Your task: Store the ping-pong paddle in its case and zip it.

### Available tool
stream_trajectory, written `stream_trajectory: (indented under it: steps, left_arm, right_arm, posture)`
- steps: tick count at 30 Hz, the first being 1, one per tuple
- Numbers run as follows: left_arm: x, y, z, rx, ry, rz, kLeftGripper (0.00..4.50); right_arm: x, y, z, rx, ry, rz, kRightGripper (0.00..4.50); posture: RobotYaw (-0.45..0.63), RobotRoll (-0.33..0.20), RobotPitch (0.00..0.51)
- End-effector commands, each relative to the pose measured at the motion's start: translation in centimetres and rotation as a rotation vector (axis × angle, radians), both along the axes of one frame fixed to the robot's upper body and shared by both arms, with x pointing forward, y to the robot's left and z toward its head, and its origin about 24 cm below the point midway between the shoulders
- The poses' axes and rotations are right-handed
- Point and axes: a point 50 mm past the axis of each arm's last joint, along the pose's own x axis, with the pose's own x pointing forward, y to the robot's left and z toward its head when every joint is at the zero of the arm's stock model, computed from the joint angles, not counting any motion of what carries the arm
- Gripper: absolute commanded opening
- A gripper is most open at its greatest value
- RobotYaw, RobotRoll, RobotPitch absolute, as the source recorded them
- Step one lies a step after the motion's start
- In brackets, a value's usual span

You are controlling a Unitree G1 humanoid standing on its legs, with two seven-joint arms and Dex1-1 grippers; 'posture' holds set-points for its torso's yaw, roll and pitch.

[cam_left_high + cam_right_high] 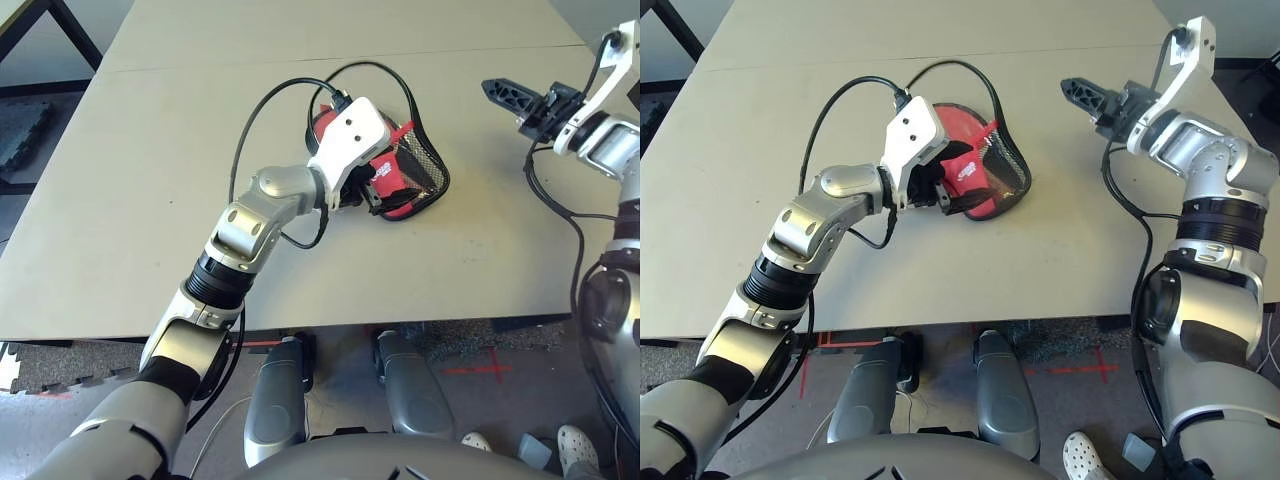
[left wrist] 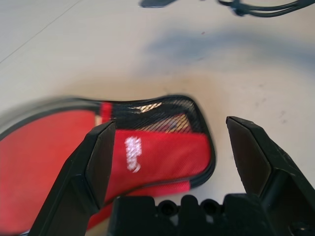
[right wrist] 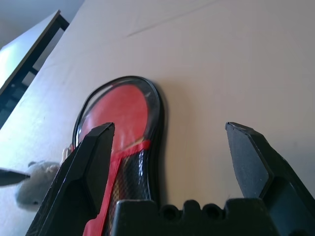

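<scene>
We see our left gripper spread wide, empty, poised over the narrow handle end of the red case. The case lies flat mid-table, its mesh pocket facing our right side. Our right gripper, fingers parted and gripping nothing, hovers well apart.

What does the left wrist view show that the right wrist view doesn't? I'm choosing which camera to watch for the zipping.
Left wrist alone: the white logo on the narrow handle end of the case, between the open left pincer fingers. Right wrist alone: the tip of the case's round red end and the open right pincer, held clear of the case. Both: the red case with black trim, lying on the beige table.
</scene>
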Motion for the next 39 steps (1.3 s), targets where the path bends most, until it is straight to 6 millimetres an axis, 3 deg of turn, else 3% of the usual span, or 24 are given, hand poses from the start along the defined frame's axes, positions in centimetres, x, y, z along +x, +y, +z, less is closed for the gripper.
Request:
stream_trajectory:
  steps: [1, 6, 19, 28, 33, 37, 39]
  left_arm:
    - [0.1, 1.7, 0.6, 0.01, -0.025, 0.021, 4.5]
    - [0.0, 2.6, 1.5, 0.002, -0.04, 0.036, 4.5]
    - [-0.7, 2.9, 1.3, 0.013, -0.027, 0.045, 4.5]
    - [-0.8, 2.9, 1.2, 0.015, -0.02, 0.048, 4.5]
    - [-0.8, 2.9, 1.2, 0.016, -0.021, 0.05, 4.5]
    - [-0.8, 2.9, 1.1, 0.018, -0.021, 0.054, 4.5]
    - [-0.8, 2.9, 1.0, 0.02, -0.021, 0.054, 4.5]
  right_arm:
    - [-0.8, 0.8, -1.0, -0.015, 0.074, 0.093, 4.47]
    - [-0.8, 1.9, -2.3, -0.016, 0.143, 0.144, 4.47]
    - [0.7, 4.9, -5.9, 0.01, 0.26, 0.193, 4.47]
    - [1.5, 7.2, -6.8, 0.062, 0.292, 0.229, 4.47]
    - [1.8, 7.2, -6.9, 0.08, 0.319, 0.209, 4.47]
    - [1.8, 6.7, -7.1, 0.097, 0.342, 0.182, 3.55]
    - [1.7, 6.6, -7.1, 0.098, 0.349, 0.185, 2.79]
  posture:
    - [-0.05, 0.0, 0.193]
    - [-0.04, 0.0, 0.196]
    - [-0.01, 0.0, 0.21]
    - [-0.01, 0.0, 0.217]
    - [-0.01, 0.0, 0.217]
    - [-0.01, 0.0, 0.217]
    - [-0.01, 0.0, 0.217]
